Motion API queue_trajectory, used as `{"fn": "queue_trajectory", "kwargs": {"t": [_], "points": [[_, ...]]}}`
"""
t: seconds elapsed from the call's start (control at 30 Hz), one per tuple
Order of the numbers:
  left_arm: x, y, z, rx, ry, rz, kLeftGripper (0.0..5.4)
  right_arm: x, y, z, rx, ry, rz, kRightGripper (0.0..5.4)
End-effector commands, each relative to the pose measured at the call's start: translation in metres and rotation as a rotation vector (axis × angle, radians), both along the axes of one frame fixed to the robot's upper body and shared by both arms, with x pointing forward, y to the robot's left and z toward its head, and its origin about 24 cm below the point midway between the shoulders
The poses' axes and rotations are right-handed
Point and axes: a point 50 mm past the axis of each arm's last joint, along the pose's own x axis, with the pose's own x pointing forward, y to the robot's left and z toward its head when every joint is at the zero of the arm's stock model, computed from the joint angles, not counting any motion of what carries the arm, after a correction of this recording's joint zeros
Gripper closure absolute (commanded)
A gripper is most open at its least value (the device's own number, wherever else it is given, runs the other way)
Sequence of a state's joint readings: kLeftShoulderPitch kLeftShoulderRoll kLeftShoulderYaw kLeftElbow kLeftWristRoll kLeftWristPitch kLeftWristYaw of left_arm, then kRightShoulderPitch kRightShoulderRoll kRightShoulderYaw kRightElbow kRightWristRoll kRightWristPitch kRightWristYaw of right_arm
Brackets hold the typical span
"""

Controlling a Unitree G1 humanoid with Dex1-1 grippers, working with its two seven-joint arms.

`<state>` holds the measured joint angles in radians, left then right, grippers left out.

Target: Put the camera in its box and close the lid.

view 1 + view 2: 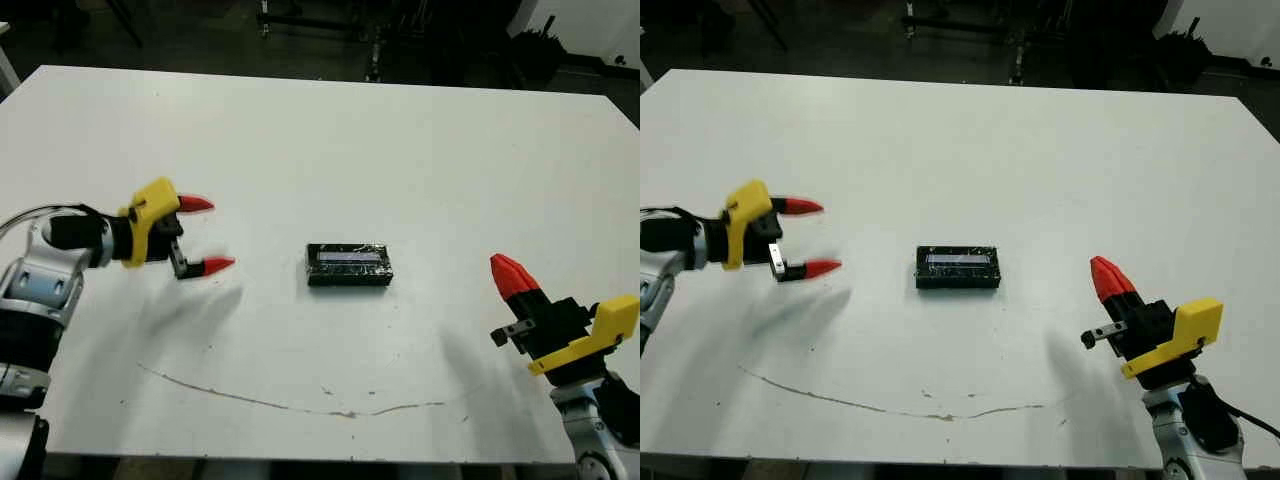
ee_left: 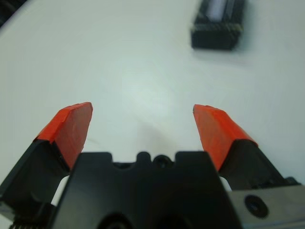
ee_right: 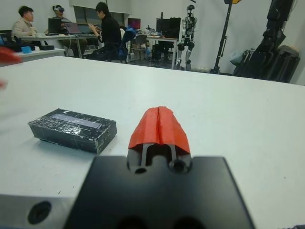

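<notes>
The small black rectangular box (image 1: pixel 348 265) sits mid-desk with its glossy mottled lid (image 1: pixel 349 257) on, left end effector (image 1: pixel 199 235) spread wide nearby, right end effector (image 1: pixel 510 274) pinched together empty, so the task is not finished; the left arm is still moving in toward the box.

The white table (image 1: pixel 330 140) was lit brightly and evenly from overhead, while the room beyond its far edge was left dim in the head views. Soft grey shadows were cast on the tabletop beneath both arms. Small glints were caught on the glossy, mottled black lid (image 1: pixel 348 258). In the left wrist view the closed black box (image 2: pixel 218 24) was rendered blurred, and the red-tipped fingers (image 2: pixel 71 126) slightly soft.
</notes>
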<state>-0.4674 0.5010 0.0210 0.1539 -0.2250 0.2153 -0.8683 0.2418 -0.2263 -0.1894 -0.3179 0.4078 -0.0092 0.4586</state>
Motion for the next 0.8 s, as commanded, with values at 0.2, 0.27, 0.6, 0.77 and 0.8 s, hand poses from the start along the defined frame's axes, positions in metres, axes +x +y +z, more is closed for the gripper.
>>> {"fn": "queue_trajectory", "kwargs": {"t": [0.2,0.27,0.6,0.77,0.8], "points": [[-0.017,-0.073,0.004,-0.377,-0.14,0.028,1.52,0.002,0.0,0.0,0.009,-0.006,-0.001,5.4],[-0.019,-0.09,0.006,-0.417,-0.144,0.025,1.82,0.002,0.0,0.0,0.007,-0.006,-0.006,5.4],[-0.017,-0.157,-0.005,-0.441,-0.021,0.05,3.34,0.001,0.001,-0.001,-0.01,-0.008,-0.018,5.4],[-0.013,-0.174,-0.026,-0.36,0.038,0.045,4.1,0.0,0.001,-0.002,0.002,0.003,-0.017,5.4],[-0.013,-0.176,-0.031,-0.34,0.058,0.05,4.24,0.0,0.0,-0.002,0.0,0.002,-0.017,5.4]]}}
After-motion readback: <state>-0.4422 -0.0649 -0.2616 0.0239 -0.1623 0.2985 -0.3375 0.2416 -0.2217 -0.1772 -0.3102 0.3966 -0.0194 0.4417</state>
